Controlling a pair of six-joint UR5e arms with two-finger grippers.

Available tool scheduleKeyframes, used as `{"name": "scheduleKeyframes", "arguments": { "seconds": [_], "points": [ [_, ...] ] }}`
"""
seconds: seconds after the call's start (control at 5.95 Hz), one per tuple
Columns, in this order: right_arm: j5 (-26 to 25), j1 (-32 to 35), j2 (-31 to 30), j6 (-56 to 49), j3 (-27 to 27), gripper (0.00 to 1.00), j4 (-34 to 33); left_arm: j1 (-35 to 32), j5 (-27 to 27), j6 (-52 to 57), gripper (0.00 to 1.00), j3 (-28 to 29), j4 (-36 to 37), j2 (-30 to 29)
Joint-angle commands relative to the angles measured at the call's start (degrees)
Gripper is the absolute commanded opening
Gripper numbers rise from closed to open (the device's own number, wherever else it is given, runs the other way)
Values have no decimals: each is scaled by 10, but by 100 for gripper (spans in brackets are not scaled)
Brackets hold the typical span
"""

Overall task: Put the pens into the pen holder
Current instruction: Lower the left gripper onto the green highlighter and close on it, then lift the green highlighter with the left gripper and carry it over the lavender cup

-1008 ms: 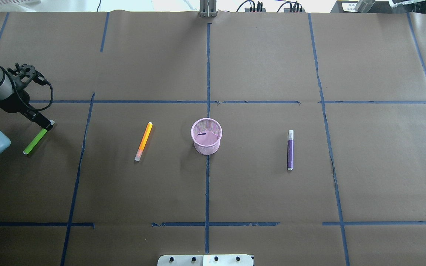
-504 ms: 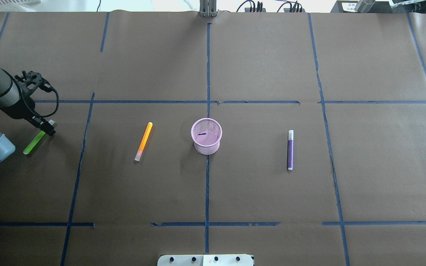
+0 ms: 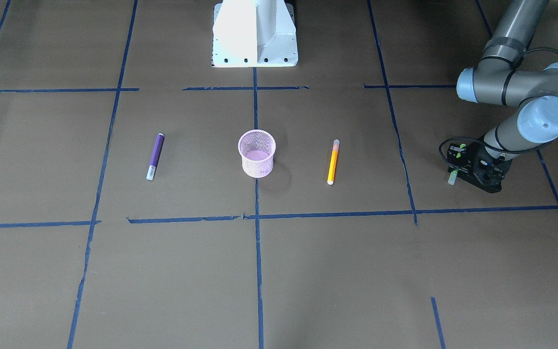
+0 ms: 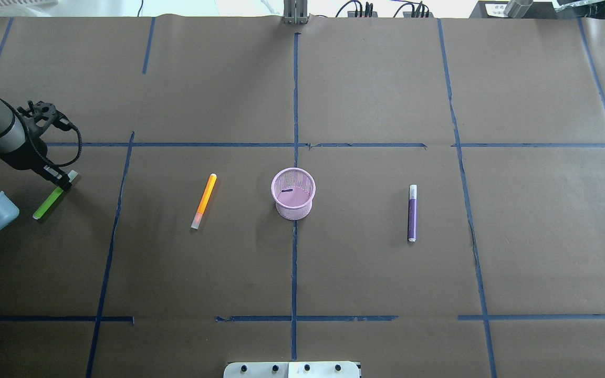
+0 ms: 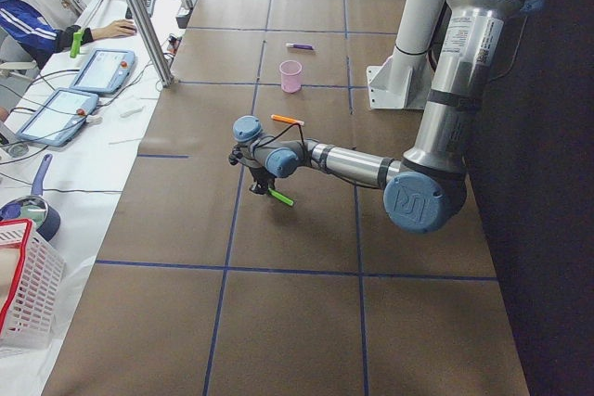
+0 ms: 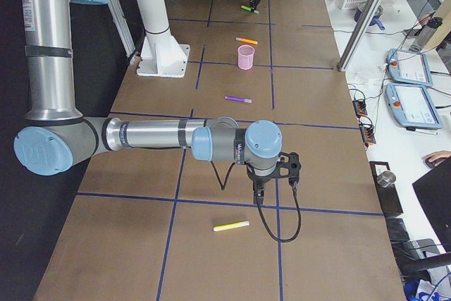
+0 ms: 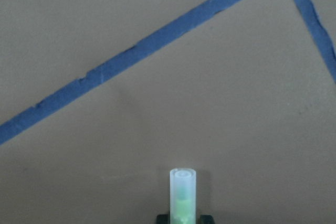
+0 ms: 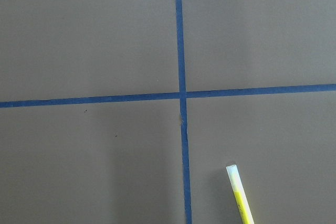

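Your count: pen holder (image 4: 294,207), none in yet; orange pen (image 4: 204,201) at its 9 o'clock, purple pen (image 4: 412,212) at 3, green pen (image 4: 48,205) far out at 9, its pale end between the left gripper's closing fingers.

On the near side of the pen holder (image 5: 290,75) lie the orange pen (image 5: 287,120), then farther off the green pen (image 5: 282,198) at the left gripper (image 5: 262,189); the purple pen (image 5: 299,45) lies just beyond the holder.
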Motion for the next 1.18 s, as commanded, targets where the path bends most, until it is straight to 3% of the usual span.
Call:
{"name": "scheduleKeyframes", "arguments": {
  "seconds": [0.0, 0.34, 0.5, 0.84, 1.01],
  "points": [
    [0, 0, 0, 0, 0, 100, -1, 0, -3, -2, 0, -16, -1, 4],
    [-1, 0, 0, 0, -2, 100, -1, -1, -1, -66, 0, -109, 2, 25],
    [-2, 0, 0, 0, -1, 100, 0, -3, 5, -64, 0, -121, -4, 4],
    [-2, -1, 1, -1, -2, 100, -1, 12, 108, -59, 0, -122, -95, -82],
    [-2, -7, 5, 0, -2, 100, -1, 47, 169, -96, 0, -118, -178, -111]
  ]
}}
